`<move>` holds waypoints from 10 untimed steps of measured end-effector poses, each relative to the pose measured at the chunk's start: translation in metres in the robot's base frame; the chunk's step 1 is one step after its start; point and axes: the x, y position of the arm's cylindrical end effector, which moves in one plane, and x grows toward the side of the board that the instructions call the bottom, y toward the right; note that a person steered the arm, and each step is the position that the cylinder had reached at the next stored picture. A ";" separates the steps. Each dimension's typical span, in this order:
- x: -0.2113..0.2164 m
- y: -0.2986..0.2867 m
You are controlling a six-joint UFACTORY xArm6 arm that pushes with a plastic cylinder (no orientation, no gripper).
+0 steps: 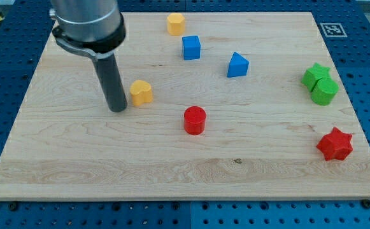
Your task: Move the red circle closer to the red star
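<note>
red circle (195, 120) right of my tip (118, 109)

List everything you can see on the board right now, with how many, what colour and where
red circle: one, red, near the board's middle, slightly toward the view's bottom
red star: one, red, at the view's lower right
green star: one, green, at the view's right edge, touching the green cylinder
green cylinder: one, green, just below the green star
blue cube: one, blue, upper middle
blue triangle: one, blue, right of the blue cube
yellow hexagon: one, yellow, near the view's top, above the blue cube
yellow heart: one, yellow, left of centre
wooden board: one, light wood, on a blue perforated table
my tip: one, dark rod, just left of the yellow heart, well left of the red circle
</note>
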 end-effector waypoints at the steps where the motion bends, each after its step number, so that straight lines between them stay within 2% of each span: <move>1: 0.009 0.040; 8: 0.051 0.274; 10: 0.044 0.280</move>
